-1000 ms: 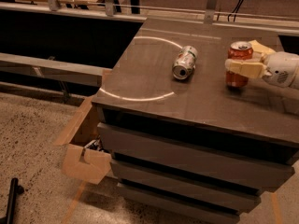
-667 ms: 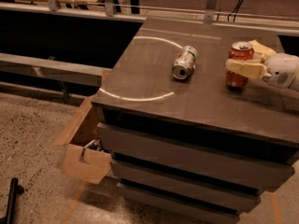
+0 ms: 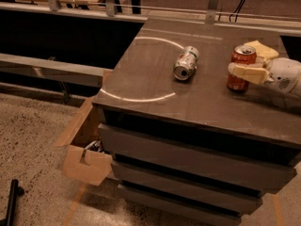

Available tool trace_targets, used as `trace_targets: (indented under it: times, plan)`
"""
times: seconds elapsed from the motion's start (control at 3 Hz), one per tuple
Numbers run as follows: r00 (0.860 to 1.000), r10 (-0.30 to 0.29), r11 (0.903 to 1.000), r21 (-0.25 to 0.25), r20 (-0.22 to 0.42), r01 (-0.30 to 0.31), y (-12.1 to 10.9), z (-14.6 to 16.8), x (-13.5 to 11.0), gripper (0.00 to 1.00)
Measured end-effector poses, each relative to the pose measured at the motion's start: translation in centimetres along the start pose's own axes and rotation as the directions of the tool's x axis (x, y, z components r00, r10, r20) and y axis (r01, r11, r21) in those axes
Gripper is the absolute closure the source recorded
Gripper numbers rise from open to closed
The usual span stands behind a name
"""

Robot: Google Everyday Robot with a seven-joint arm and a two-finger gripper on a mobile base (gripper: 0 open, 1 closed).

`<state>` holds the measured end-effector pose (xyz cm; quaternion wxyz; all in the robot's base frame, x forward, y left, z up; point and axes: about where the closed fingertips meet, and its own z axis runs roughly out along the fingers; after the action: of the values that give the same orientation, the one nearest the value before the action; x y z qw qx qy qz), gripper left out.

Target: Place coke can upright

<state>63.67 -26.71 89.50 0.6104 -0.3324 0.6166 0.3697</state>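
Dim workshop space with a speckled concrete floor [image 3: 37, 126] surrounds a dark grey-brown cabinet; its flat cabinet top [image 3: 155, 81] fills the middle of the view, and three stacked drawer fronts [image 3: 188, 161] face the camera below it; a thin white arc [image 3: 138, 99] is drawn across the left half of the surface.

Near the centre of the top lies a green and silver can [image 3: 186, 63] on its side, its open end turned toward the camera; it is well apart from everything else on the surface.

At the right side stands the red aluminium coke can [image 3: 236, 83] with a silver top; it is upright, with its base on the surface; the robot's gripper [image 3: 241, 56] with cream-coloured fingers and a white rounded wrist reaches in from the right edge and is open about this can; the near finger [image 3: 248, 72] lies across the can's front side, and the far finger [image 3: 261, 49] sits behind its upper rim, so the can is between the two.

Beside the cabinet's lower left corner sits a brown cardboard box [image 3: 87, 166] with open flaps; some dark items lie inside it, too unclear to name; a grey metal rail [image 3: 47, 64] runs along the left, and a black rod [image 3: 11, 202] shows at the bottom left corner.
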Motion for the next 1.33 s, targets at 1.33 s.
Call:
trace_targets:
  times: [1.33]
  plan:
    - [0.996,-0.063,0.9969,0.043,-0.061,0.066,0.8,-3.0,-1.0,0.00]
